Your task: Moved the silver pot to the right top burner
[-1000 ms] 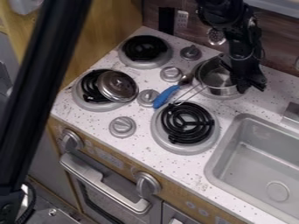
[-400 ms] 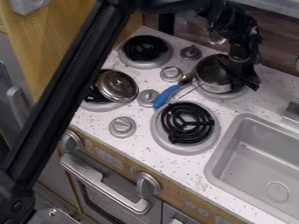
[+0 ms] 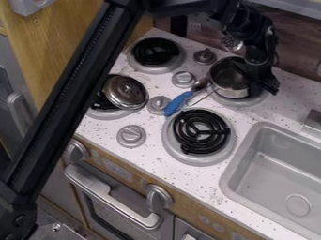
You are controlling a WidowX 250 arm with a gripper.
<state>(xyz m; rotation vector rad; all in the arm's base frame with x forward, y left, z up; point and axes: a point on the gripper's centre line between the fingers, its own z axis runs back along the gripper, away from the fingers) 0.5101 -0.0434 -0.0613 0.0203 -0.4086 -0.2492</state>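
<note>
Pincer (image 3: 265, 88) hanging at upper right, against the side of the silver pot (image 3: 231, 90) away from the blue handle; cannot tell whether it stands wide or narrow, or whether it has hold of the rim. Black arm (image 3: 69, 101) slants up across the left of the view, then runs along the top edge and comes down to the pot.

Silver pot upright on the right top burner (image 3: 240, 102), pale ring showing below it. Open on top, inside partly shaded. Thin metal handle (image 3: 203, 98) points toward the near right burner (image 3: 201, 132), whose black coil is uncovered.

Blue-handled utensil (image 3: 178, 103) lies just beside the pot handle, its head end toward the pot. Metal lid (image 3: 127, 92) leans tilted on the near left burner (image 3: 110, 114). Far left burner (image 3: 155, 52): black coil, nothing on it.

Four grey knobs between the burners, on a speckled white counter (image 3: 164, 156). Grey sink (image 3: 274, 174) set in at right, round drain (image 3: 298, 205) in its floor. Oven door handle (image 3: 110, 197) along the front, a larger knob (image 3: 76, 151) near one end, another (image 3: 158, 197) near the other. Perforated metal utensil (image 3: 232, 41) against the wood-look back wall (image 3: 294, 51), behind the pot
</note>
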